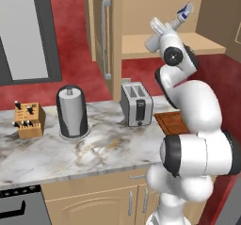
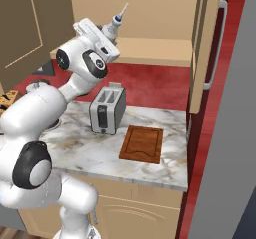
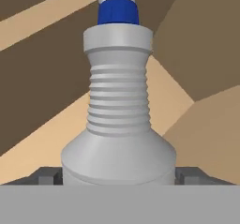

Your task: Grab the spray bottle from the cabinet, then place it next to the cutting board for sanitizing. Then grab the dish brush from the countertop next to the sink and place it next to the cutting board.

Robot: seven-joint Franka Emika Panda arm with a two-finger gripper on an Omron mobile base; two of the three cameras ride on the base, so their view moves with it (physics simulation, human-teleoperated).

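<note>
Pincer (image 3: 119,176) grasps one spray bottle (image 3: 119,110) above one cutting board (image 2: 142,143), one toaster (image 2: 107,110).

This is a home kitchen, rendered rather than photographed. A marble countertop (image 1: 70,158) with brownish veins runs over low tan cupboards (image 1: 94,203) with arched panels and bar handles. On it stand a silver toaster (image 1: 136,104), a knife block (image 1: 29,120), a paper towel holder (image 1: 72,112) and a reddish-brown cutting board (image 2: 142,143). A wall cabinet (image 2: 165,51) hangs open above, against a dark red wall (image 1: 70,31). A dark oven front (image 1: 21,205) shows at the lower left.
</note>
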